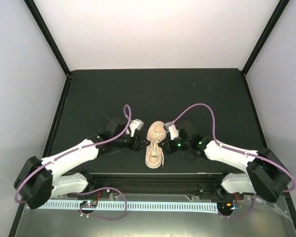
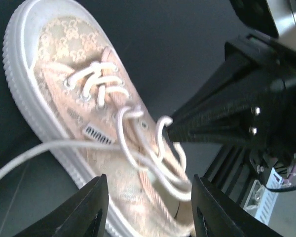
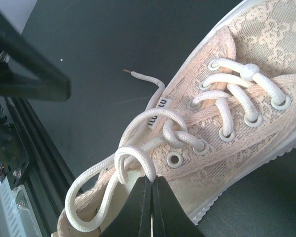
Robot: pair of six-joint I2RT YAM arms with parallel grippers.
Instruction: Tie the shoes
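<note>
The beige sneaker [image 1: 155, 143] with a pale sole lies on the black table between both arms, toe pointing away. Its off-white laces [image 3: 138, 148] are crossed in a first knot over the tongue, with loose loops above the opening. My right gripper [image 3: 152, 178] is shut on a lace loop just above the shoe's opening; it sits at the shoe's right side [image 1: 168, 143]. My left gripper [image 2: 149, 197] is part open, hovering over the heel end of the sneaker [image 2: 89, 113], at its left side [image 1: 136, 142]. One lace strand [image 2: 34, 153] trails off to the left.
A lace end with a brown tip [image 3: 138, 75] lies on the black table [image 1: 153, 94]. The black metal rail [image 1: 158, 180] runs along the near table edge. The right arm's black gripper body [image 2: 237, 113] is close in the left wrist view.
</note>
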